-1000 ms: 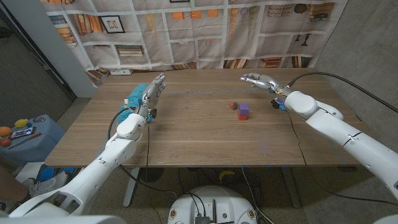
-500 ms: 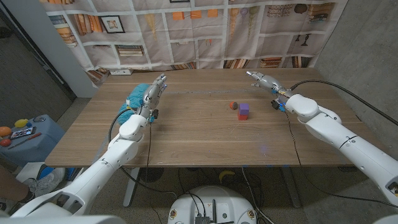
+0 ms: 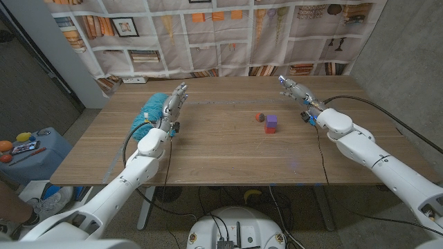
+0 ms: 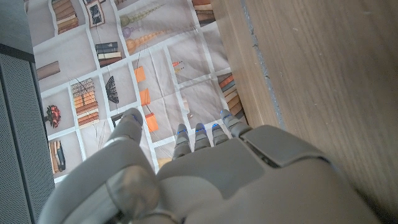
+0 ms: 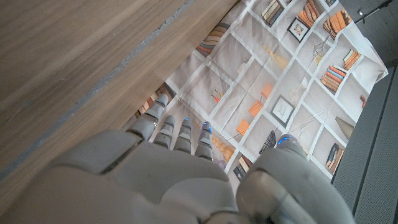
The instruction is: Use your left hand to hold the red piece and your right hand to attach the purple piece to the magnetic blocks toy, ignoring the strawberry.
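On the tabletop (image 3: 208,149), middle: purple piece (image 3: 271,121) stacked on red piece (image 3: 270,128); strawberry (image 3: 259,117) just beside.
Left hand (image 3: 174,105): fingers apart, holding nothing.
Right hand (image 3: 293,91): same.
Behind left hand: blue thing (image 3: 154,107), partly hidden.

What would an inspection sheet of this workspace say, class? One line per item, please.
Surface: wooden table, bare wood around the toys.
Job's things: purple block stacked on the red block, mid-table.
Clutter: strawberry just left of the blocks.
Hands: left hand and right hand hold nothing, fingers extended, both far from the blocks.
Cables: black cable along the right arm.
Surroundings: bookshelf-print curtain behind; blue bin at left.
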